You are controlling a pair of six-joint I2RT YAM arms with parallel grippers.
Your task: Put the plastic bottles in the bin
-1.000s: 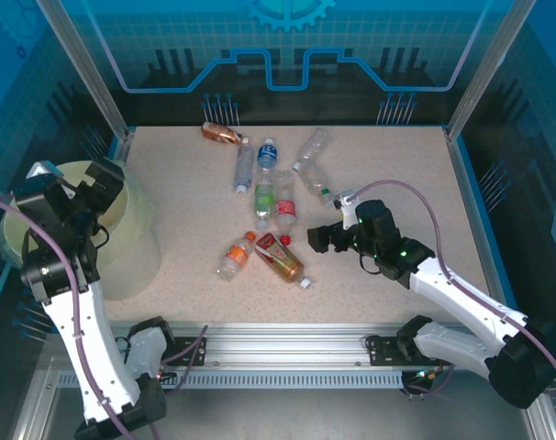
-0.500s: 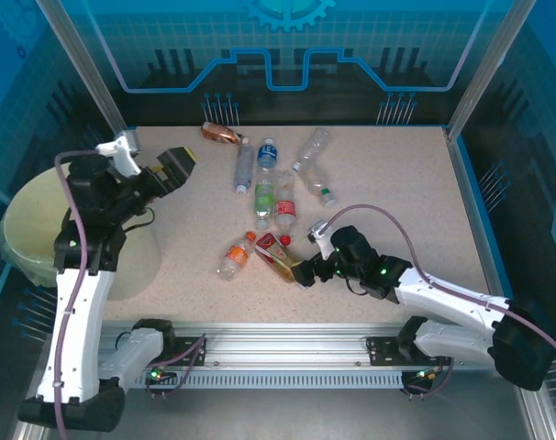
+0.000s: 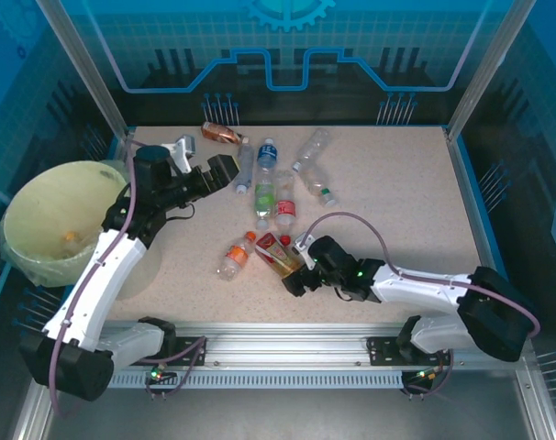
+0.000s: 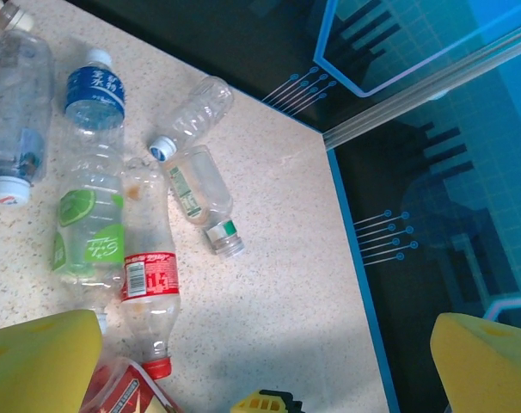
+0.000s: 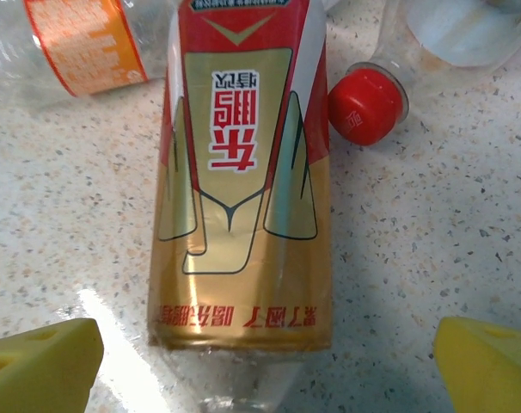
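Nine or so plastic bottles (image 3: 264,197) lie scattered on the speckled counter (image 3: 397,183) in the top view, all on their sides. The bin (image 3: 26,197), a wide pale bucket lined with a thin bag, stands off the counter's left edge, beside the left arm. The right pincer (image 3: 294,278) is low at the near end of the red-and-gold bottle (image 3: 278,257), and that arm is plainly the nearer one to it. The bin lies well away to its left. The left pincer (image 3: 225,171) hangs above the back of the cluster.

From the left wrist, the left pincer (image 4: 260,344) is spread wide with nothing between its yellow fingers (image 4: 37,361). Below it lie a green-labelled bottle (image 4: 88,237) and a red-labelled bottle (image 4: 149,284) side by side. Both have thin, glossy and dented clear walls.

From the right wrist, the right pincer (image 5: 260,353) gapes too, holding nothing. The red-and-gold bottle (image 5: 243,198) runs straight away from it, so its long axis is in line with the reach. One finger (image 5: 488,361) stands off each flank, clear of the slick foil-like label. Closing would likely squeeze across the width near the clear, tapering near end. A red cap (image 5: 366,105) lies just beside the label on the right, and an orange-labelled bottle (image 5: 80,43) lies at the far left.
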